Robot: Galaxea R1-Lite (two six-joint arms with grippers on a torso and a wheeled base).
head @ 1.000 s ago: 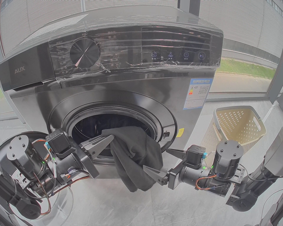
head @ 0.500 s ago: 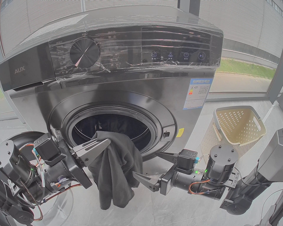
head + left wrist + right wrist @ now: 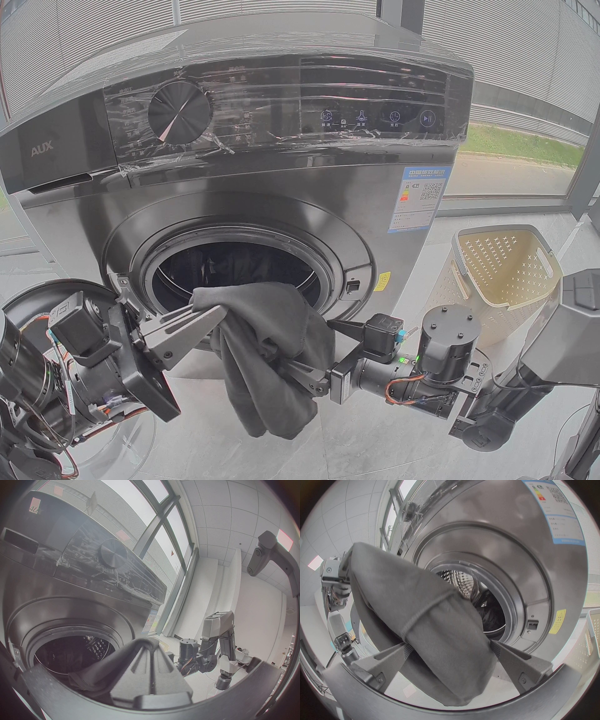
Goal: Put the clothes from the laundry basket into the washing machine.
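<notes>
1. Dark grey garment [image 3: 269, 350] hangs outside the washing machine [image 3: 281, 187], in front of the lower rim of its round opening. Its top fold sits level with that rim and its loose end droops toward the floor [image 3: 375, 450].
2. The left gripper [image 3: 203, 310] holds the garment at its upper left end, just in front of the opening's lower left edge. Its fingers are pressed together and pinch a fold of the cloth. In the left wrist view the cloth lies draped over the closed fingertips [image 3: 140, 661].
3. The right gripper [image 3: 309, 347] sits below and to the right of the opening, at the garment's right side, with its fingers spread wide. One finger shows bare on the machine's side, and the other is in front of the hanging cloth.
4. In the right wrist view the garment fills the gap between the two spread fingers [image 3: 518, 664]. They are not closed on it, and whether the cloth touches the pads I cannot tell.
5. The drum [image 3: 237, 265] is open to view, and more dark clothes [image 3: 490, 614] lie inside it toward the bottom.
6. The round door [image 3: 28, 299] stands swung open at the machine's left side, behind the left arm.
7. The laundry basket [image 3: 506, 269], cream and perforated, stands on the floor near the machine's right front corner, behind the right arm.
</notes>
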